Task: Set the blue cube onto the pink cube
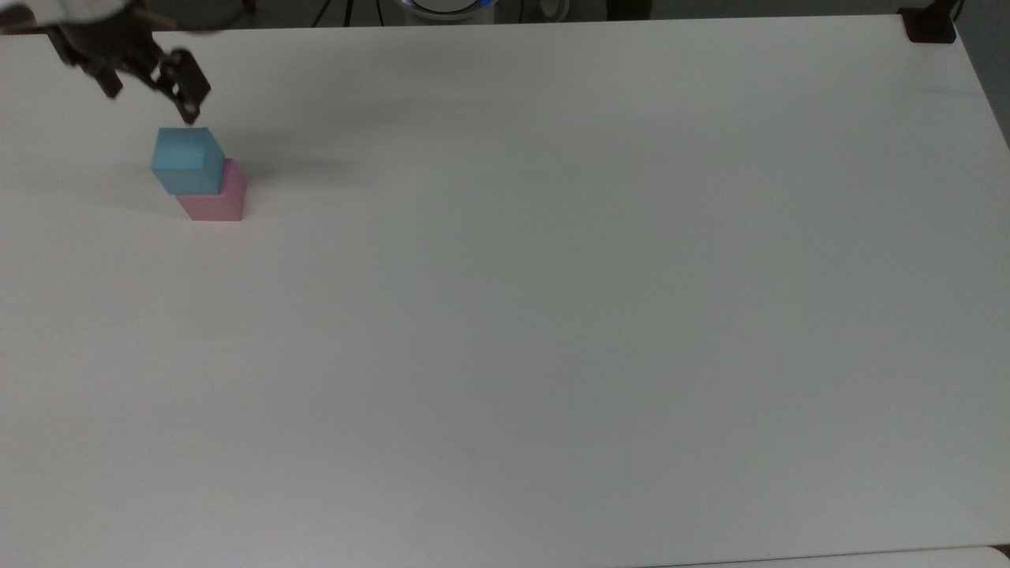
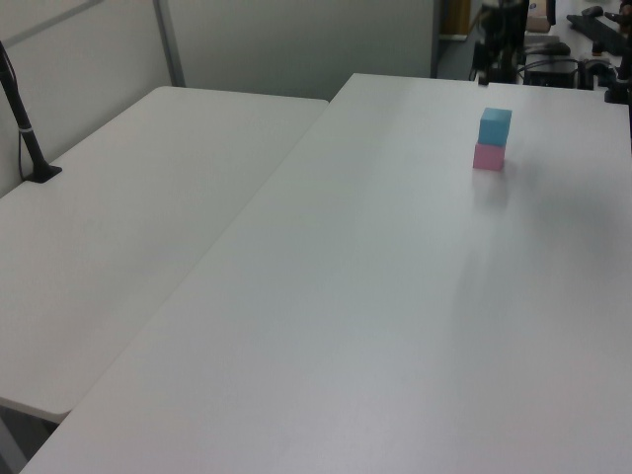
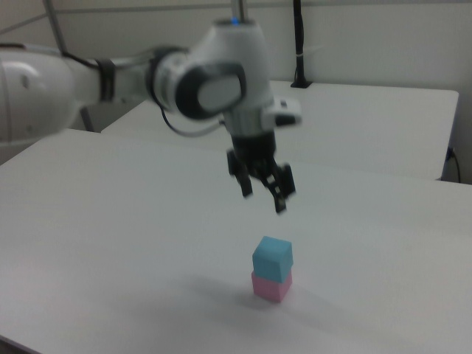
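Note:
The blue cube [image 1: 186, 161] rests on top of the pink cube [image 1: 215, 197] near the top view's left edge; the stack also appears as blue cube [image 2: 495, 125] over pink cube [image 2: 489, 156], and blue cube [image 3: 273, 259] over pink cube [image 3: 271, 286]. My gripper [image 1: 150, 102] hangs above and behind the stack, well apart from it. In the right view the gripper [image 3: 263, 200] is open, its dark fingers spread with nothing between them.
The white table [image 1: 552, 300] carries just the stack. A second white table [image 2: 128, 217] adjoins it on the left view's left. A black post base [image 1: 931, 25] stands at the top view's far right corner.

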Controlling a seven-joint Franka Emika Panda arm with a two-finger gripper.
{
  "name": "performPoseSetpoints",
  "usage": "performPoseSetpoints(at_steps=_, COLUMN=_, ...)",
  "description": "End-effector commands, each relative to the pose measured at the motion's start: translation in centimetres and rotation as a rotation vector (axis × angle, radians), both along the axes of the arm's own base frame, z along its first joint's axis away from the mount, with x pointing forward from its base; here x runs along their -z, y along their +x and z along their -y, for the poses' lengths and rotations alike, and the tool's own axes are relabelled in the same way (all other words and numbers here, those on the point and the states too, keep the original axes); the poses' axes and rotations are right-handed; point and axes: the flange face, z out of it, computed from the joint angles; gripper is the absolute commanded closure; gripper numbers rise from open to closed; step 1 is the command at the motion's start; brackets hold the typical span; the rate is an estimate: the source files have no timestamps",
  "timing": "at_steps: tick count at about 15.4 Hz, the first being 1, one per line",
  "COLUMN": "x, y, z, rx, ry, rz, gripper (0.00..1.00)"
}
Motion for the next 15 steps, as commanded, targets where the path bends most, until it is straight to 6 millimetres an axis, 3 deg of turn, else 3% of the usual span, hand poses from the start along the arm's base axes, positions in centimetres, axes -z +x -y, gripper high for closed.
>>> performPoseSetpoints(at_steps=1, x=-10.4, y=-2.6, z=-5.1, rx=-0.016, ry=0.013, rz=0.077, gripper=0.00)
performPoseSetpoints(at_steps=3, x=-14.4, y=-5.9, z=-8.6, rx=-0.065, ry=0.049, rz=0.055, gripper=0.00)
performPoseSetpoints(at_steps=5, x=-16.2, y=-7.6, z=-11.0, rx=-0.103, ry=0.073, rz=0.035, gripper=0.00)
performPoseSetpoints(at_steps=6, x=-16.2, y=-7.6, z=-12.2, rx=-0.105, ry=0.079, rz=0.026, gripper=0.00)
performPoseSetpoints(at_steps=9, x=-15.5, y=-6.1, z=-13.2, rx=-0.133, ry=0.065, rz=0.078, gripper=0.00)
performPoseSetpoints(at_steps=11, x=-14.4, y=-4.9, z=-13.1, rx=-0.195, ry=0.035, rz=0.124, gripper=0.00)
performPoseSetpoints(at_steps=15, x=-14.1, y=-5.0, z=-12.8, rx=-0.233, ry=0.043, rz=0.117, gripper=0.00)
